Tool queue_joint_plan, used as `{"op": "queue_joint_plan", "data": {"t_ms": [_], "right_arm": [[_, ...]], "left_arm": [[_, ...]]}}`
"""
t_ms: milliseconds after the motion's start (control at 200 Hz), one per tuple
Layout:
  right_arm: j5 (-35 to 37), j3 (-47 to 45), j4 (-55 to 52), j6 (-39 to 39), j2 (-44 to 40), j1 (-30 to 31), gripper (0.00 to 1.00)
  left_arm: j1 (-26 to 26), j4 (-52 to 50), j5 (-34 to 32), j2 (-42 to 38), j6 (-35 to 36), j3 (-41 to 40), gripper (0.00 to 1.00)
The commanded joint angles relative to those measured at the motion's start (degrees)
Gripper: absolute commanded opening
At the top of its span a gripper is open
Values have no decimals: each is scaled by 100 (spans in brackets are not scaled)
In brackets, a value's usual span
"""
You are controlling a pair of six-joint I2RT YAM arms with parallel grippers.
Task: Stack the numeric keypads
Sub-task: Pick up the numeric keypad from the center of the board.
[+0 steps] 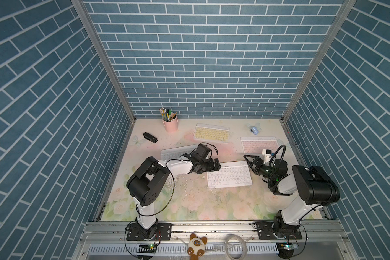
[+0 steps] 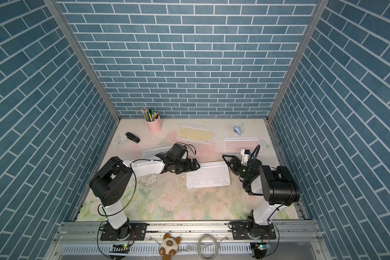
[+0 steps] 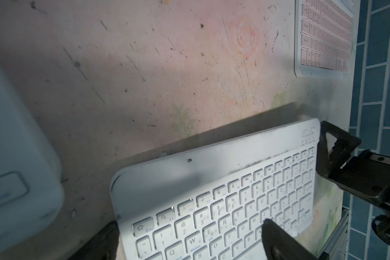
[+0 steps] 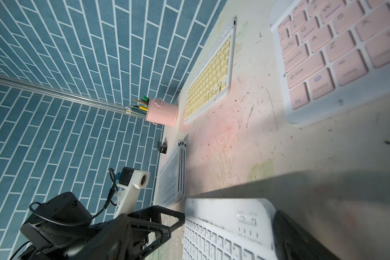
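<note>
A: Item: white keypad (image 1: 229, 176), mid-table, right of the white stack (image 1: 175, 153). Why both arms?

B: Left gripper (image 1: 214, 166) fingers spread over its left end, right gripper (image 1: 249, 163) wide apart at its right. Probably a two-ended lift.

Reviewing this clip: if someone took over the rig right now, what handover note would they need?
Grippers: the left gripper is open, its fingers straddling the left end of the loose white keypad. The right gripper is open at that keypad's far right corner. Whether either touches it is unclear.
Keypads: a stack of white ones, three edges showing in the right wrist view, lies behind the left gripper. The yellow keypad and pink keypad lie singly near the back.
Done: stack started.
Left: add the white, yellow and pink keypads.
</note>
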Motion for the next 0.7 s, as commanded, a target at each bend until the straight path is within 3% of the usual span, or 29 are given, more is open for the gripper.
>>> {"op": "queue_joint_plan", "data": {"t_ms": [0, 360, 695], "right_arm": [[-395, -108, 254, 573, -325, 362, 99], [392, -94, -335, 756, -1045, 823, 99], [862, -205, -300, 998, -1178, 1036, 99]], "left_arm": [[-77, -67, 245, 171, 55, 37, 99], [-143, 297, 330, 120, -72, -63, 100], [-139, 1190, 576, -2, -303, -429, 99]]}}
